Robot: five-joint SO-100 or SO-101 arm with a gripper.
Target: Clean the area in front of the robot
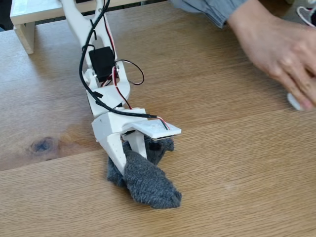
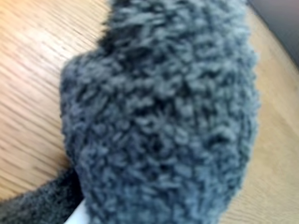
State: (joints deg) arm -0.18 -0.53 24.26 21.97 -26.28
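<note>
The robot (image 1: 106,74) is reaching down from the top of the fixed view, its black servo block facing up. Its gripper (image 1: 132,155) is pointing low toward the camera, fingers clamping on fuzzy grey cloth (image 1: 145,180).

Grey fleecy cloth (image 1: 148,185) at about 6 o'clock in the fixed view, bunched up, with a thick lobe reaching toward 5 o'clock and a darker fold behind it toward 12. Same cloth (image 2: 163,116) across most of the wrist view, blurred, looped pile showing, a darker strip at 7 o'clock. White raised shelf (image 1: 29,15) at 11 o'clock in the fixed view, cut by the edge, one leg showing. Grey sleeve (image 1: 212,10) at 1 o'clock. Small white object (image 1: 295,102) at 3 o'clock, mostly covered, too little visible to name.
</note>
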